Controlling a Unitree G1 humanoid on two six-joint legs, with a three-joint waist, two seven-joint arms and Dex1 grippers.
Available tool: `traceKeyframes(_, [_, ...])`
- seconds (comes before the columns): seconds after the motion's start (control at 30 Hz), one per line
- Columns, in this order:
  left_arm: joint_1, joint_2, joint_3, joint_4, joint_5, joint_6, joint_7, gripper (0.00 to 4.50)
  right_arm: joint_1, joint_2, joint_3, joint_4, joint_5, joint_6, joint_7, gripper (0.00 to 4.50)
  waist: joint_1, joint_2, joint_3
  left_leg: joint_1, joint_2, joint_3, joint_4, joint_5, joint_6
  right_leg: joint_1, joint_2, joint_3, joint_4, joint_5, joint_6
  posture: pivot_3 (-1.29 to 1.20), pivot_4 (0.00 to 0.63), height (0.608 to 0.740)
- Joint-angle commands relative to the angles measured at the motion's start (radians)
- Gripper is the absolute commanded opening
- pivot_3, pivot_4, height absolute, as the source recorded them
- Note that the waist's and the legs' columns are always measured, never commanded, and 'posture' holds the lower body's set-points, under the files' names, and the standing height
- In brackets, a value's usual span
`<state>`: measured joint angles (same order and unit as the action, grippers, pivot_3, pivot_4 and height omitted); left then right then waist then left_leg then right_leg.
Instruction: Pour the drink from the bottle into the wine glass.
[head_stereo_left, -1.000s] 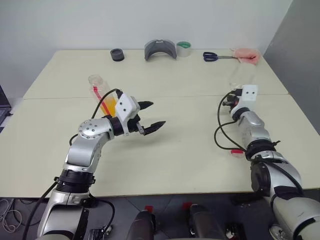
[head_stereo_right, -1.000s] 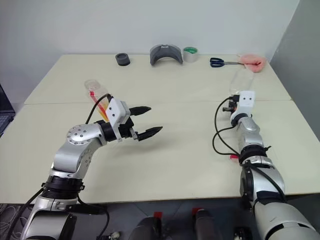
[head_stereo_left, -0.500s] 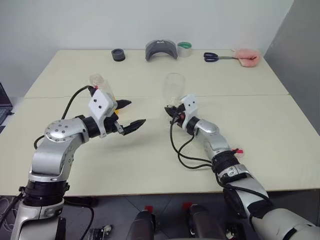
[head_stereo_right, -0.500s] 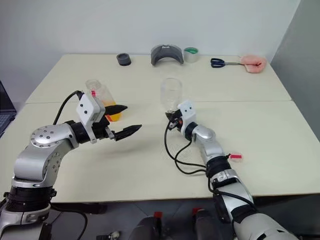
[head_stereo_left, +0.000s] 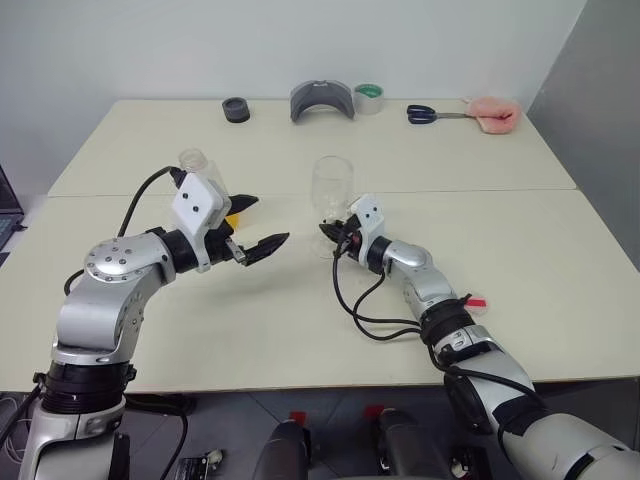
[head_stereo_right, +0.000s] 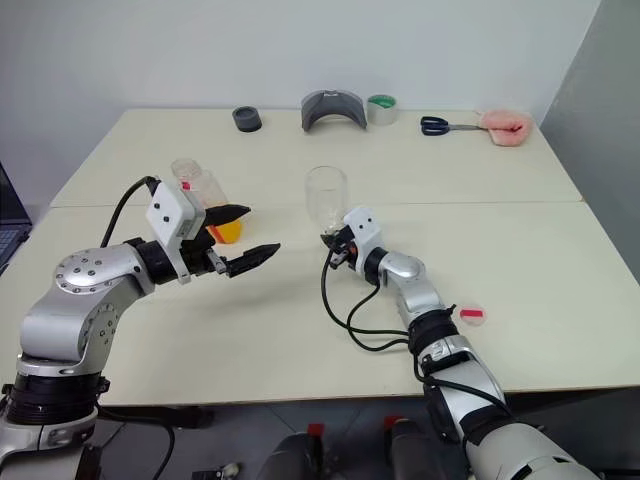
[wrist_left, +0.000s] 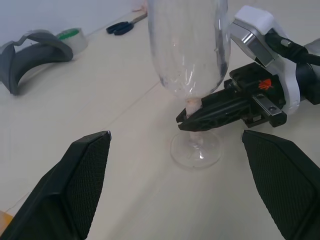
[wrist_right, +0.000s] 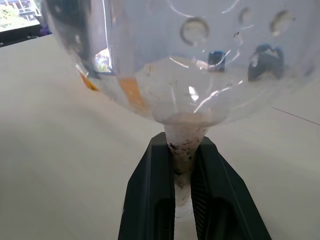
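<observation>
Since the earlier frame, my right gripper (head_stereo_left: 331, 231), clamped on the wine glass (head_stereo_left: 331, 186) stem, has carried it to table centre. Left gripper (head_stereo_left: 252, 224) gapes empty beside the bottle (head_stereo_right: 194, 187); seize it squarely first.

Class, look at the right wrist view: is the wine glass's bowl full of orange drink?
No. The wine glass bowl is clear and empty above the stem gripped by the right gripper's fingers.
</observation>
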<state>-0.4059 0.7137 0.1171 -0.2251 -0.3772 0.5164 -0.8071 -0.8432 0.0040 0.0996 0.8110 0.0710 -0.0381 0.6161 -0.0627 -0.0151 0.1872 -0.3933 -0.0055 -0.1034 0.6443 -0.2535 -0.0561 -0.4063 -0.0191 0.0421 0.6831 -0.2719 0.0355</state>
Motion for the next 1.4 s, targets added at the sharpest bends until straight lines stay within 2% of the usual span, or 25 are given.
traceKeyframes(0.03, [-0.019, 0.002, 0.023, -0.031, -0.014, -0.013, 0.009, 4.5, -0.006, 0.009, 0.015, -0.008, -0.01, -0.013, 0.016, 0.14, 0.0, 0.0, 0.0, 0.0, 0.0, 0.0, 0.0, 0.0, 0.0, 0.0, 0.0, 0.0, 0.0, 0.0, 0.0, 0.0, 0.15, 0.74])
traceKeyframes(0.07, [-0.02, 0.0, 0.024, -0.03, -0.013, -0.017, 0.013, 4.5, -0.005, 0.01, 0.014, -0.009, -0.011, -0.014, 0.016, 0.14, 0.0, 0.0, 0.0, 0.0, 0.0, 0.0, 0.0, 0.0, 0.0, 0.0, 0.0, 0.0, 0.0, 0.0, 0.0, 0.0, 0.15, 0.74])
traceKeyframes(0.1, [-0.022, -0.001, 0.024, -0.028, -0.013, -0.02, 0.015, 4.5, -0.005, 0.011, 0.014, -0.01, -0.013, -0.015, 0.016, 0.86, 0.0, 0.0, 0.0, 0.0, 0.0, 0.0, 0.0, 0.0, 0.0, 0.0, 0.0, 0.0, 0.0, 0.0, 0.0, 0.0, 0.15, 0.74])
traceKeyframes(0.2, [-0.026, -0.001, 0.024, -0.023, -0.012, -0.027, 0.017, 4.5, -0.005, 0.012, 0.013, -0.011, -0.016, -0.017, 0.016, 1.73, 0.0, 0.0, 0.0, 0.0, 0.0, 0.0, 0.0, 0.0, 0.0, 0.0, 0.0, 0.0, 0.0, 0.0, 0.0, 0.0, 0.15, 0.74])
traceKeyframes(0.47, [-0.026, -0.006, 0.02, -0.017, -0.008, -0.043, 0.02, 4.5, 0.0, 0.0, 0.009, -0.035, -0.013, -0.011, 0.01, 4.47, 0.0, 0.0, 0.0, 0.0, 0.0, 0.0, 0.0, 0.0, 0.0, 0.0, 0.0, 0.0, 0.0, 0.0, 0.0, 0.0, 0.15, 0.74])
traceKeyframes(0.7, [-0.022, -0.014, 0.023, -0.006, -0.002, -0.062, 0.024, 4.5, 0.029, -0.027, 0.014, -0.085, -0.012, 0.002, 0.029, 4.47, 0.001, 0.0, 0.0, 0.0, 0.0, 0.0, 0.0, 0.0, 0.0, 0.0, 0.0, 0.0, 0.0, 0.0, 0.0, 0.0, 0.15, 0.74])
traceKeyframes(0.93, [-0.018, -0.03, 0.042, -0.006, -0.024, -0.054, 0.046, 4.5, 0.113, -0.117, 0.024, -0.234, -0.003, 0.073, 0.086, 4.47, 0.004, 0.0, 0.0, 0.0, 0.0, 0.0, 0.0, 0.0, 0.0, 0.0, 0.0, 0.0, 0.0, 0.0, 0.0, 0.0, 0.15, 0.74])
traceKeyframes(1.13, [0.007, -0.053, 0.066, -0.026, -0.065, -0.017, 0.071, 4.5, 0.21, -0.222, 0.034, -0.455, 0.03, 0.205, 0.175, 4.47, 0.004, 0.0, 0.0, 0.0, 0.0, 0.0, 0.0, 0.0, 0.0, 0.0, 0.0, 0.0, 0.0, 0.0, 0.0, 0.0, 0.15, 0.74])
traceKeyframes(1.4, [0.085, -0.06, 0.087, -0.078, -0.091, 0.018, 0.103, 4.5, 0.376, -0.394, 0.062, -0.85, 0.107, 0.392, 0.307, 4.47, 0.006, 0.0, 0.0, -0.001, 0.0, 0.0, 0.001, 0.0, 0.0, 0.0, -0.001, 0.0, 0.0, 0.0, 0.0, 0.0, 0.15, 0.74])
